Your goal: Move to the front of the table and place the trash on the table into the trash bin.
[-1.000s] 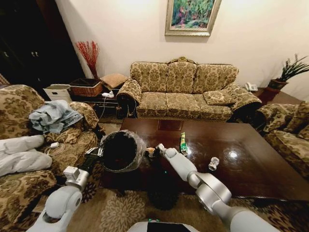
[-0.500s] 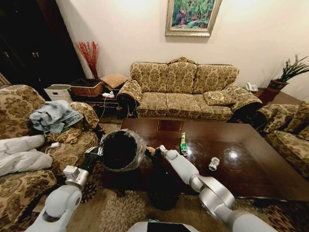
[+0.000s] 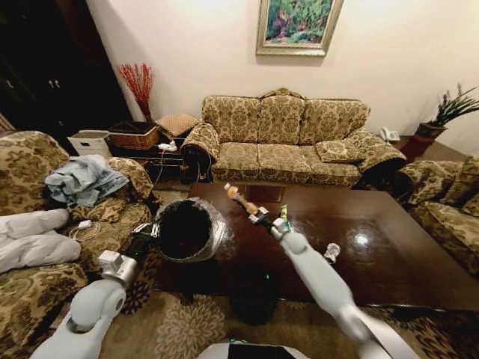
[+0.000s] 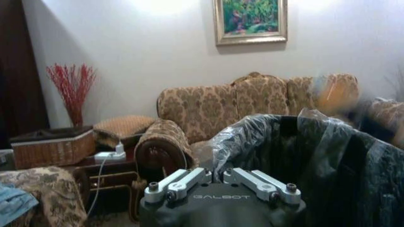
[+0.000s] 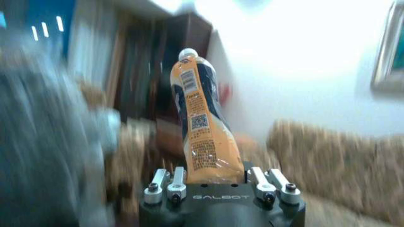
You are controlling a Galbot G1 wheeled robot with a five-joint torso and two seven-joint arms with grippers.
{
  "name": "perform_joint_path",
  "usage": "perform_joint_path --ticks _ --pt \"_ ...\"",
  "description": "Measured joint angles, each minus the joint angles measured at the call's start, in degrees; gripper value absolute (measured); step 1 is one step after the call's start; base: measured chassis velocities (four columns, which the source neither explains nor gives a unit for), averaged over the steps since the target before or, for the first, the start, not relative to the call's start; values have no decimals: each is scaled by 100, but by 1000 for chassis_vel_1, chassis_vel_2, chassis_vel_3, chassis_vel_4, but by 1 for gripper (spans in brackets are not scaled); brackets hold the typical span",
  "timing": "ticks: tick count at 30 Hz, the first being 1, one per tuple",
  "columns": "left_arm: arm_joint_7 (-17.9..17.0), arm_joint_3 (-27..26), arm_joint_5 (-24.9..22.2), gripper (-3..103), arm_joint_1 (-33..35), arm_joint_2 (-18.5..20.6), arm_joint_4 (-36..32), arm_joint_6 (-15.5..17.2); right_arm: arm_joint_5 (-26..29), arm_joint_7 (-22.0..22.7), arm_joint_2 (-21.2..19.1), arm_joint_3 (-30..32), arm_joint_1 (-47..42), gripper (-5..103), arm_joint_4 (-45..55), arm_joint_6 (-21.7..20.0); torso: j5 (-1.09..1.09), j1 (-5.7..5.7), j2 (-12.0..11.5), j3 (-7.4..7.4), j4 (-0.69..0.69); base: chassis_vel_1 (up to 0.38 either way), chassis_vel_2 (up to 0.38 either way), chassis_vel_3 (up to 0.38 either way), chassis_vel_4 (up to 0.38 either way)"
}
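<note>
With a green tube (image 3: 284, 221) and a can (image 3: 331, 253) lying on the table (image 3: 389, 262), the right hand (image 3: 254, 212) is gripping the tan bottle (image 3: 237, 196) beside the trash bin (image 3: 187, 230), which the left hand (image 3: 146, 238) is clamping.

Right arm stretched forward and raised, its pincer (image 3: 254, 212) clamped; left pincer (image 3: 147, 235) clamped, held low

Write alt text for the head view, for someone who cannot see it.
The right tool lifts the tan bottle above the dark wooden table, beside the lined black trash bin that the left tool holds up. A green tube and a silver-white can lie on the table.
</note>
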Motion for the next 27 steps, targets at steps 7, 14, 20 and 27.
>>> perform_joint_path --ticks 7,14,20,27 --pt "-101 -57 -337 4 105 137 -410 316 1531 -303 -474 -25 -456 44 1888 303 -2 -1 1 -1 9 0 0 0 0" --pt "-89 207 -772 4 10 547 -627 641 2141 -515 -454 -268 -665 44 2752 215 1 0 0 0 6 0 0 0 0" --pt "37 255 -788 4 117 786 -669 676 2073 -638 -286 -534 -736 44 2609 183 0 1 0 0 8 0 0 0 0" --pt "132 302 -777 4 195 895 -808 693 1898 -717 -32 -976 -782 44 2336 218 1 0 0 1 8 0 0 0 0"
